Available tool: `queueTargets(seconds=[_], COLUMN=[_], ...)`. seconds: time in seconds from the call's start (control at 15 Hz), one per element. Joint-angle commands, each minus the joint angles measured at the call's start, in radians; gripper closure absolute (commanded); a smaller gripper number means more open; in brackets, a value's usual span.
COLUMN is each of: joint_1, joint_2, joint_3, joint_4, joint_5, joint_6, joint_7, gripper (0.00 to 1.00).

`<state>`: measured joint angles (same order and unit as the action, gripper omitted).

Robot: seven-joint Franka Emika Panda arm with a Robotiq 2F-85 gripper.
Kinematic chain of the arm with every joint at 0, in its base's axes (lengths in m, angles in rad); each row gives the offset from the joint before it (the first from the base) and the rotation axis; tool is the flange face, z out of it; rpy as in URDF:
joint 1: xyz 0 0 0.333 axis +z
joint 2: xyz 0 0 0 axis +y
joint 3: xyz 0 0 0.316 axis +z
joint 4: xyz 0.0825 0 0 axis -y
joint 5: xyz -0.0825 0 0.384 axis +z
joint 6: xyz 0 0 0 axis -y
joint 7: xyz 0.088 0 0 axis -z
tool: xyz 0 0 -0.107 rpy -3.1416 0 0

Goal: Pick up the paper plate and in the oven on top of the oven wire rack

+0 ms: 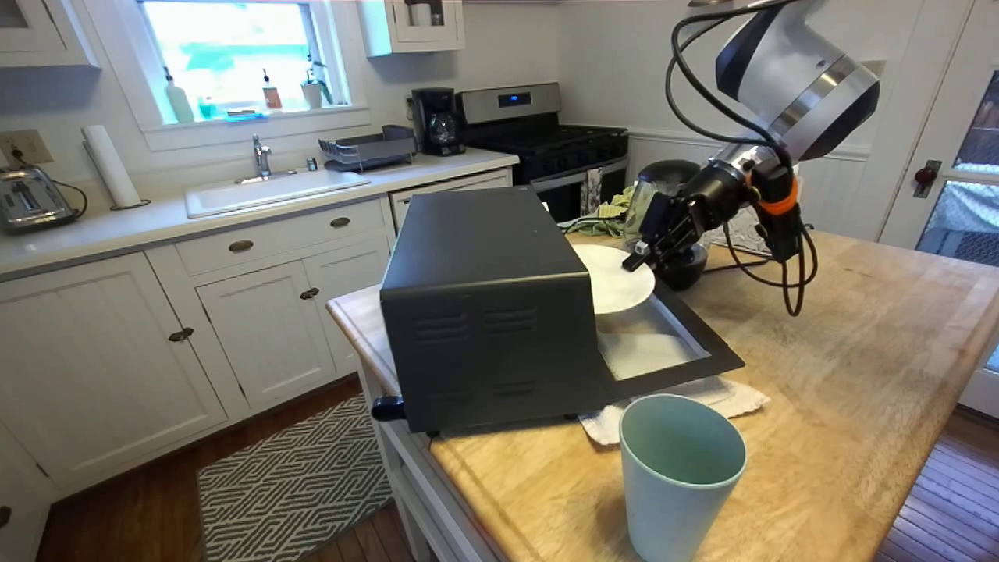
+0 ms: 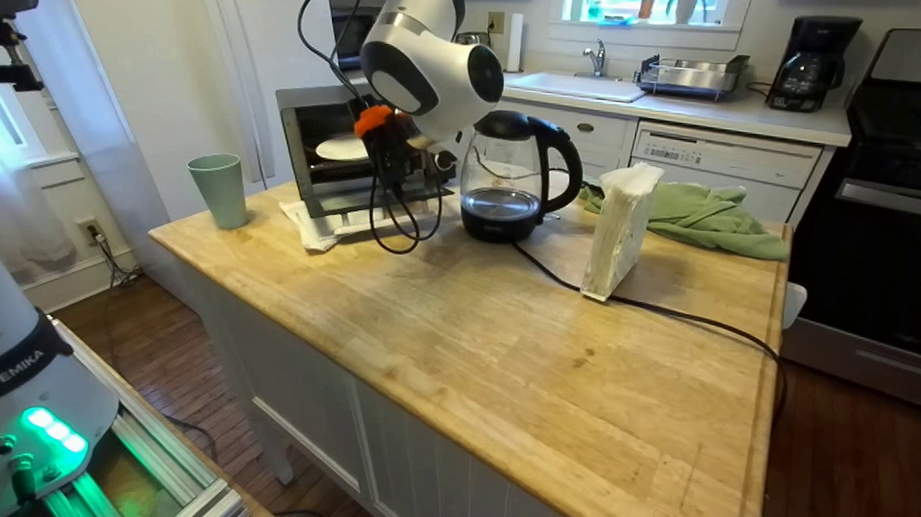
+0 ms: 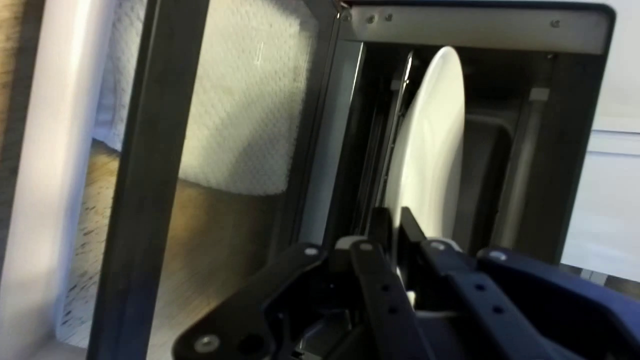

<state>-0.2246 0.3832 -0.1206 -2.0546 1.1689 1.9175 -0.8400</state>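
The white paper plate (image 1: 613, 277) is partly inside the black oven (image 1: 492, 343), over its lowered glass door (image 1: 722, 361). My gripper (image 1: 636, 259) is at the plate's outer edge. In the wrist view my gripper (image 3: 396, 225) has its fingertips close together on either side of the rim of the plate (image 3: 432, 140), shut on it. The plate extends into the oven cavity beside the wire rack (image 3: 398, 112), slightly angled to it. I cannot tell whether they touch. In an exterior view the plate (image 2: 342, 148) shows inside the oven opening, and the arm hides the fingertips.
A teal cup (image 1: 680, 488) stands near the oven. A white cloth (image 1: 741, 400) lies under the door. A glass kettle (image 2: 504, 182) with a black cord stands close to the arm. A napkin stack (image 2: 617, 239) and a green cloth (image 2: 703, 216) are on the table.
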Motion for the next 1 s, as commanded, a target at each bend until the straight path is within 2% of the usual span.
queueTargets(seconds=[0.0, 0.93], joint_1=[0.039, 0.116], joint_2=[0.004, 0.087], joint_3=[0.017, 0.069], joint_4=[-0.002, 0.061], joint_5=[0.071, 0.228], joint_6=[0.087, 0.232], joint_7=[0.035, 0.054], gripper=[0.98, 0.98])
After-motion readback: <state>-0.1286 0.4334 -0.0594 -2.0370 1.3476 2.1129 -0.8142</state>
